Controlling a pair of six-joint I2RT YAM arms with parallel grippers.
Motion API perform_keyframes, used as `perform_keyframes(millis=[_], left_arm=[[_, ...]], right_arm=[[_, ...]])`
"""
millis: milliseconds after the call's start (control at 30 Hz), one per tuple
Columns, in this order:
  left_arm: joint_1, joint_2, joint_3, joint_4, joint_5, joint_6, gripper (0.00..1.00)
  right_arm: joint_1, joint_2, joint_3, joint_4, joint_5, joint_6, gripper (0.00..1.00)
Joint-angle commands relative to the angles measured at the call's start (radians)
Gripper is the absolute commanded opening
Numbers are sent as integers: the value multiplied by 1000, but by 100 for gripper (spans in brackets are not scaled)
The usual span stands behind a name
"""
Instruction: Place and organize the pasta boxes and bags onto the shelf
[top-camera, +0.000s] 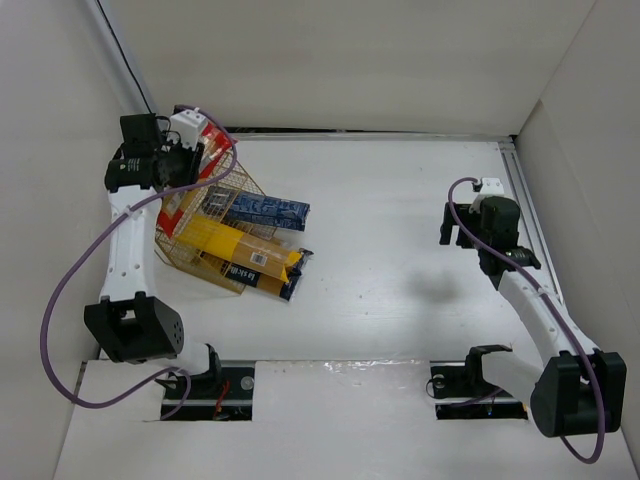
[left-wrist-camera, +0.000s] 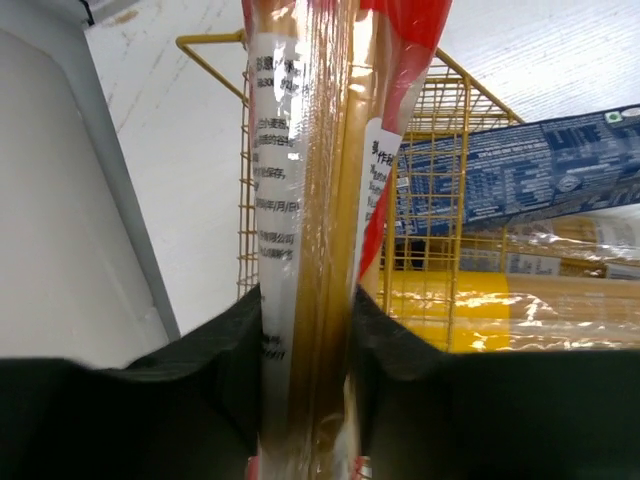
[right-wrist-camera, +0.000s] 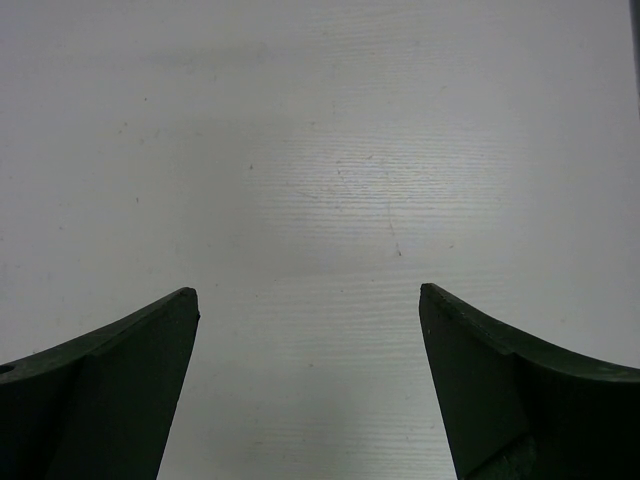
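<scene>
While your left gripper (left-wrist-camera: 305, 300) sits at the far-left corner, its dark matte fingers (left-wrist-camera: 400, 340) clamp the red-and-clear bag (left-wrist-camera: 310, 150): glossy crinkled film, long straight strands inside, a white printed label strip. The bag meets the left edge of the shelf (left-wrist-camera: 430, 130), a golden-yellow square-grid wire rack; inside or against it, you cannot tell. A dark blue bag (top-camera: 268, 211), crinkled plastic, lies across the rack. Nearer you lie shiny yellow packs (top-camera: 245, 258). Your right gripper (right-wrist-camera: 307, 290) hangs with its jaws spread wide over the white table (right-wrist-camera: 320, 150).
</scene>
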Motion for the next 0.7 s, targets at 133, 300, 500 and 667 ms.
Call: perform_keyframes(millis=[133, 300, 500, 667], left_arm=[[9, -37, -32, 146, -39, -14, 64], [9, -48, 17, 146, -50, -34, 99], [9, -66, 189, 156, -50, -241, 99], [-117, -79, 312, 221, -39, -487, 99]], right_arm=[[-8, -3, 35, 50, -4, -7, 95], [-8, -3, 44, 50, -4, -16, 95], [-8, -3, 55, 50, -27, -50, 100], [-8, -3, 87, 36, -27, -50, 100]])
